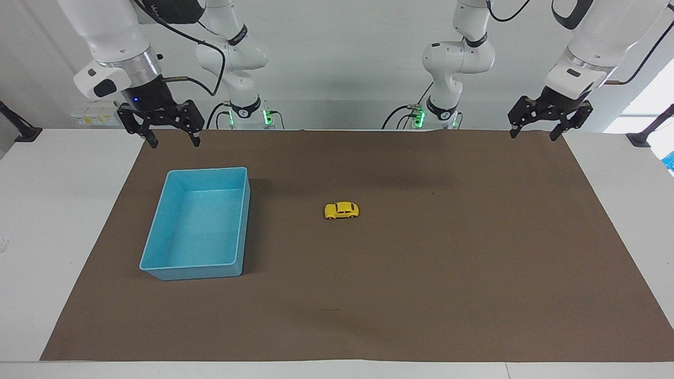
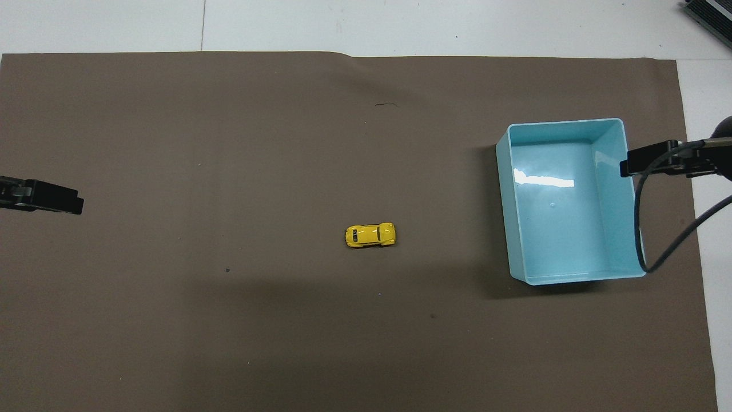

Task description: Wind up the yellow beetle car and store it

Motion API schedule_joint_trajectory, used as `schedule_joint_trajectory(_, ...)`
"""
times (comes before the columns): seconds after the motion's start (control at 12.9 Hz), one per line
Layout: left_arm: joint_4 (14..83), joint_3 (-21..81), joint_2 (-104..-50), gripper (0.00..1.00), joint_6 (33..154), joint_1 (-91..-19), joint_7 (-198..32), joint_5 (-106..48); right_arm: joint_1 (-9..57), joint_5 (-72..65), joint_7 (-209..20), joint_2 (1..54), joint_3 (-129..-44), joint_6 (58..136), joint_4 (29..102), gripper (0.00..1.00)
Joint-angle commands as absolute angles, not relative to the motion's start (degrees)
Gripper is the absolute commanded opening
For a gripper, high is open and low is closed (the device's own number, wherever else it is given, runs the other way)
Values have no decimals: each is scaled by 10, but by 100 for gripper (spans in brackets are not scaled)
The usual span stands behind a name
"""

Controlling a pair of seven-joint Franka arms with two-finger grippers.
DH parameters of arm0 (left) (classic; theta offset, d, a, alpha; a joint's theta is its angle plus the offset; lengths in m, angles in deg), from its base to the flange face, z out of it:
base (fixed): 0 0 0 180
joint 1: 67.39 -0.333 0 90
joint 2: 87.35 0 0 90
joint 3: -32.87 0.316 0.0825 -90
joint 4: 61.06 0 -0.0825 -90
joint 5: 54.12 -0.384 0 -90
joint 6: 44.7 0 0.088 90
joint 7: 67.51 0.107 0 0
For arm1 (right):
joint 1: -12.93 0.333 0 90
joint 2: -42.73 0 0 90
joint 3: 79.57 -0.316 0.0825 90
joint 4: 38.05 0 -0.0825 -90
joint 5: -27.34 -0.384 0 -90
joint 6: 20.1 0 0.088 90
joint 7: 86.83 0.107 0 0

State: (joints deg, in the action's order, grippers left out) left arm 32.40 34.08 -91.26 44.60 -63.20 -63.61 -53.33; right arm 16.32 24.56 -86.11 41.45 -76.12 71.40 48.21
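Note:
The yellow beetle car [image 1: 341, 210] [image 2: 370, 235] stands on its wheels in the middle of the brown mat, untouched. My left gripper [image 1: 533, 132] hangs open and empty over the mat's side edge at the left arm's end, about midway along it; only one fingertip [image 2: 57, 200] of it shows in the overhead view. My right gripper [image 1: 174, 141] is open and empty too, held over the mat's edge just beside the blue bin's outer long side. One right fingertip [image 2: 643, 161] shows overhead by the bin's rim.
A light blue rectangular bin [image 1: 158, 267] [image 2: 514, 229] sits on the mat toward the right arm's end, with nothing in it. The brown mat [image 1: 421, 295] covers most of the white table. A black cable [image 2: 663, 257] droops over the bin's corner in the overhead view.

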Motion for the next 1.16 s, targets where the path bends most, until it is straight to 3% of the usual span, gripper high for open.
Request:
schedule_joint_trajectory(0.0, 339, 340, -918, 100, 460, -632, -726, -527, 161, 249, -849, 420, -762, 703, 482, 100)
schedule_joint_trajectory(0.39, 390, 338, -927, 100, 462, -601, -965, -527, 160, 248, -850, 420, -762, 705, 482, 100)
schedule_joint_trajectory(0.78, 398, 337, -918, 100, 504, -590, -1220, -526, 161, 247, -849, 420, -761, 705, 482, 100)
schedule_joint_trajectory(1.09, 404, 337, -917, 100, 536, -529, -1456, -526, 160, 247, -850, 420, -761, 704, 482, 100)
